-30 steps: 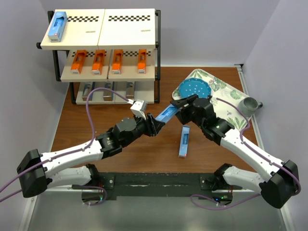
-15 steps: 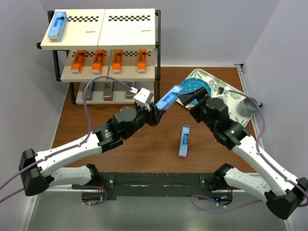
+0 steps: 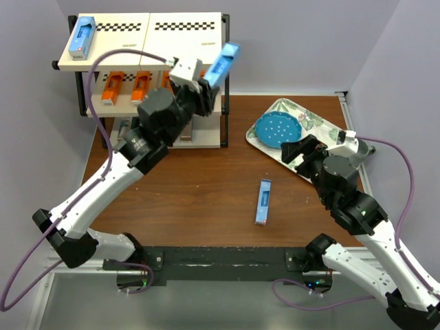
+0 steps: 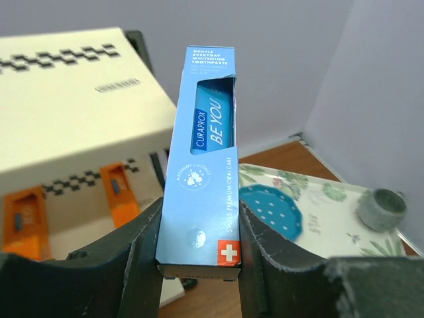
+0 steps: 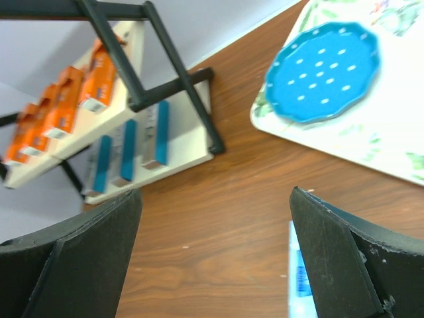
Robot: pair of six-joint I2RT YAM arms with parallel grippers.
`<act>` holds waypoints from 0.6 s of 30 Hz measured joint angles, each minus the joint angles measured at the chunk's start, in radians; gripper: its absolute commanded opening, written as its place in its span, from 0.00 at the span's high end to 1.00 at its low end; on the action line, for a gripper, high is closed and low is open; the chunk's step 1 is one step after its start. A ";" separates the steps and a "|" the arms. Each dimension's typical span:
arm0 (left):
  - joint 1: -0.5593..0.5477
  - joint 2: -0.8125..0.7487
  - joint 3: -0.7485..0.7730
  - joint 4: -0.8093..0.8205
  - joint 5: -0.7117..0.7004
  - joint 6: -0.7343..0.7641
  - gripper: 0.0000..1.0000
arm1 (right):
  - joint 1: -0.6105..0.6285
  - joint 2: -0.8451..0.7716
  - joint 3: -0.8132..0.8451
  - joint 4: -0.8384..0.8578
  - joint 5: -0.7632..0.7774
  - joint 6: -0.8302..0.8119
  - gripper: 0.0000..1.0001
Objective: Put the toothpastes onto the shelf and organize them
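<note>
Left tool [image 4: 199,228] tight on blue toothpaste [image 4: 209,132]

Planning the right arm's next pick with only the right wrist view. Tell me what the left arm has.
Observer: The left gripper is shut on a light blue toothpaste carton, held up beside the top board of the shelf.
Operator: Report what lies on that board.
Observer: One light blue box, the shelved carton, at the board's left end.
Operator: Describe the carton cut off at my frame's bottom edge.
Observer: That loose carton is light blue and lies flat on the table between the two arms, with nothing touching it.
</note>
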 measured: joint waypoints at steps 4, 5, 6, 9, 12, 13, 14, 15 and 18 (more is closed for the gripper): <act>0.119 0.074 0.189 -0.093 0.010 0.022 0.90 | 0.000 0.000 0.011 -0.032 0.018 -0.079 0.02; 0.152 0.086 0.224 -0.111 0.010 0.028 0.89 | 0.000 0.002 0.011 -0.039 0.021 -0.095 0.02; 0.176 0.095 0.250 -0.125 0.011 0.035 0.89 | 0.000 0.002 0.011 -0.044 0.021 -0.109 0.02; 0.254 0.122 0.335 -0.172 0.011 0.043 0.89 | 0.000 0.010 0.013 -0.061 0.025 -0.156 0.02; 0.327 0.142 0.388 -0.209 0.013 0.043 0.89 | 0.000 0.032 0.019 -0.066 0.027 -0.202 0.02; 0.349 0.145 0.396 -0.217 0.014 0.043 0.88 | 0.000 0.039 0.021 -0.066 0.027 -0.214 0.02; 0.384 0.149 0.402 -0.228 0.019 0.042 0.88 | 0.000 0.047 0.021 -0.065 0.026 -0.228 0.02; 0.407 0.152 0.407 -0.235 0.021 0.042 0.88 | 0.000 0.056 0.021 -0.065 0.024 -0.242 0.02; 0.503 0.169 0.424 -0.271 0.039 0.040 0.87 | 0.000 0.076 0.021 -0.059 0.013 -0.275 0.02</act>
